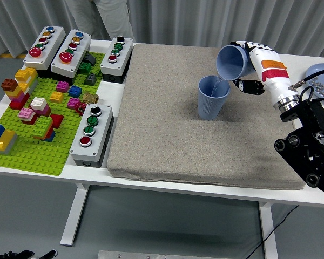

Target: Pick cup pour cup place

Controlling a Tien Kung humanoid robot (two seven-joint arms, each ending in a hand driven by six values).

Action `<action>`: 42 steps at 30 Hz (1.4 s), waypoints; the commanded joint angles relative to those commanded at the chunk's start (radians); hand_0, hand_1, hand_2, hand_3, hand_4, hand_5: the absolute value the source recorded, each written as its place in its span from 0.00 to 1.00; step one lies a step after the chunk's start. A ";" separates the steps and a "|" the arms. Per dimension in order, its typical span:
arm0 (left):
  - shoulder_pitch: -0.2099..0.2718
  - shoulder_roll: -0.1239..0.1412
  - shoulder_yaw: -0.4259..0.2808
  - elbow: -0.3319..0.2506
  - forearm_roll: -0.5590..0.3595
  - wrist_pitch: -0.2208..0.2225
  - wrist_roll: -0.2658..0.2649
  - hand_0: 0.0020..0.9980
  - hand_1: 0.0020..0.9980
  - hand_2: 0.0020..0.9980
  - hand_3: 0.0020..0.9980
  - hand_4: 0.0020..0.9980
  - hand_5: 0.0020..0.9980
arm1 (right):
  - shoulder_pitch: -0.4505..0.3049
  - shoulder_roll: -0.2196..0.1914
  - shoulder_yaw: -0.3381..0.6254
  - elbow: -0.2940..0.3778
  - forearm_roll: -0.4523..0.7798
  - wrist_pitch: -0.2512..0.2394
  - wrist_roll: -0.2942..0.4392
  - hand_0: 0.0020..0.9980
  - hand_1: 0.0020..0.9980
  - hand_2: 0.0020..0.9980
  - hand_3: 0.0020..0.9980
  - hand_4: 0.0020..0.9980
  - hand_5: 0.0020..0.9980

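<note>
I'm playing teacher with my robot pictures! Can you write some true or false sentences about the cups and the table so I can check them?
1. The right hand holds a blue cup tipped on its side. True.
2. Water runs from the tipped cup into the standing cup. True.
3. The standing cup sits on the green block board. False: it stands on the grey mat.
4. There are three cups on the mat. False: one stands there and one is held above it.
5. Button boxes lie left of the mat. True.

A blue plate (323, 69) is cut off at the right edge.
</note>
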State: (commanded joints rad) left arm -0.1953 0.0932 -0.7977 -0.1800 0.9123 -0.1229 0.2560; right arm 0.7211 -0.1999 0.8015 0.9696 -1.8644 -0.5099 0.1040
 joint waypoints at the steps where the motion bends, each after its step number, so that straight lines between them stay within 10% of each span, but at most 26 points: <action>1: 0.001 0.000 0.000 0.000 0.000 0.000 0.000 0.78 0.76 0.81 0.65 0.50 0.97 | 0.001 0.000 -0.003 0.000 -0.002 -0.002 -0.001 0.82 0.73 0.63 0.66 0.76 0.10; 42: 0.006 0.002 -0.003 0.000 0.000 0.000 0.002 0.78 0.76 0.81 0.65 0.51 0.97 | 0.055 -0.062 -0.176 0.032 -0.101 -0.103 -0.077 0.87 0.74 0.63 0.64 0.78 0.09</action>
State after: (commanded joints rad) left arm -0.1889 0.0948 -0.8007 -0.1800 0.9122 -0.1234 0.2577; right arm 0.7762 -0.2619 0.6256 1.0016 -1.9654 -0.6131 0.0270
